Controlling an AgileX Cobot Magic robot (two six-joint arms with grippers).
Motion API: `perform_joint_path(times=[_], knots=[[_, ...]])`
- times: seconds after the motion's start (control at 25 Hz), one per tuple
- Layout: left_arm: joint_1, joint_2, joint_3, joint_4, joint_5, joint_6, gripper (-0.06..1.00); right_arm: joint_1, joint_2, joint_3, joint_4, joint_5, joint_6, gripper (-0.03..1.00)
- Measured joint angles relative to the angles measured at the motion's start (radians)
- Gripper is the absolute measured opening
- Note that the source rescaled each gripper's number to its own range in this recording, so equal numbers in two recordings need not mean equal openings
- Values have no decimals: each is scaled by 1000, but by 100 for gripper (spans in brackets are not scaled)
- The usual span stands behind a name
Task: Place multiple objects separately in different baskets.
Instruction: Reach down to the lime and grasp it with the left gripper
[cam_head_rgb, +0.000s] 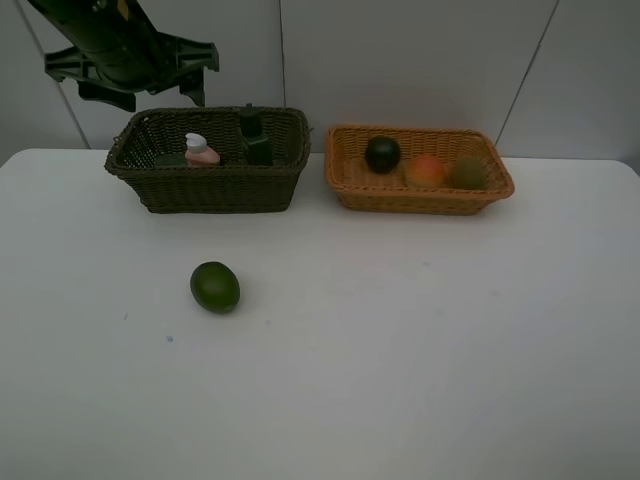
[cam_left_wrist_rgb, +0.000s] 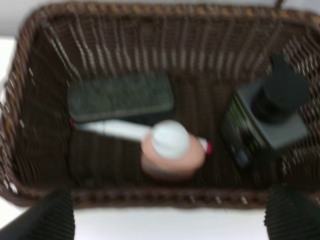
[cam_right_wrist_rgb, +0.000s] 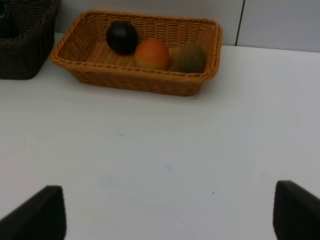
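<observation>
White tabletop (cam_head_rgb: 400, 380) seen from the high camera, items listed from left to right. The left gripper (cam_head_rgb: 195, 75) hangs above the back left of the table, over the left end of the dark brown-green woven wicker basket (cam_head_rgb: 210, 187); its two dark fingertips (cam_left_wrist_rgb: 47, 220) stand wide apart at the near rim of that basket in the wrist view, released and grasping nothing. Inside this deeper basket lie a dark green rectangular eraser block (cam_left_wrist_rgb: 120, 96), a white marker with a pink tip (cam_left_wrist_rgb: 112, 130) just beside it, a pink bottle with a white cap (cam_left_wrist_rgb: 171, 150) standing over the marker, and a dark green pump bottle (cam_left_wrist_rgb: 265, 117) at the right end. A round green fruit (cam_head_rgb: 215, 287) rests alone on the bare table, in front of the dark basket and well apart from it. The light orange-tan shallow wicker basket (cam_head_rgb: 420, 195) stands just beside the dark one, holding in a row a dark round mangosteen (cam_head_rgb: 382, 154), an orange-red peach (cam_head_rgb: 426, 170) and a brown kiwi (cam_head_rgb: 467, 172). The right gripper (cam_right_wrist_rgb: 167, 215) shows only in its own wrist view, fingers spread wide over bare table, empty
</observation>
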Motion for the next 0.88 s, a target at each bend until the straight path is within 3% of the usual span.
perform_joint_path(times=[0.24, 0.36, 0.52, 0.88], knots=[[-72, 0, 0, -60, 120, -7, 100, 0, 0, 0, 0, 0, 0, 100], [-108, 0, 0, -67, 177, -60, 100, 0, 0, 0, 0, 0, 0, 100], [-154, 0, 28, -69, 212, -197, 100, 0, 0, 0, 0, 0, 0, 100], [-226, -1, 185, -74, 182, -540, 100, 0, 0, 0, 0, 0, 0, 100]])
